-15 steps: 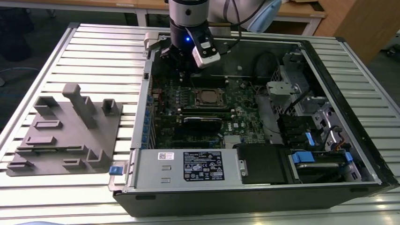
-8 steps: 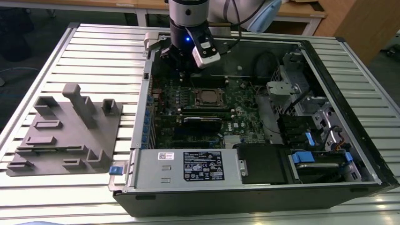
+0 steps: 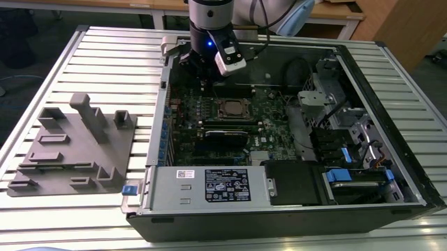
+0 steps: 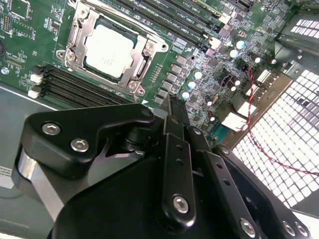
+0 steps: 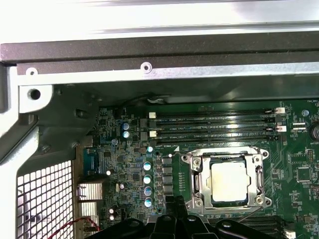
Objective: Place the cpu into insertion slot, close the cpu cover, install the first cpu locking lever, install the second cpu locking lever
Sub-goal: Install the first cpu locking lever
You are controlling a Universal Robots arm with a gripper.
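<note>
The hand [image 3: 203, 73] is hanging above the green motherboard [image 3: 209, 130] inside the open computer case [image 3: 391, 130], which is lying on the slatted tabletop [image 3: 104, 57]. Its fingers [image 4: 174, 149] are pressing together into a narrow point and are carrying nothing. The cpu [image 4: 108, 50] is sitting flat in the insertion slot [image 3: 219, 111], its pale metal top showing through the window of the cpu cover [image 4: 75, 45], which is lying down around it. In both wrist views the hand's tip is standing apart from the slot, near it, over a row of small round capacitors [image 4: 198, 75]. Long black memory slots [image 5: 214, 127] are running along the slot's far side. A grey fixture block [image 3: 77, 146] is resting on the tabletop to the exterior view's left of the case.
</note>
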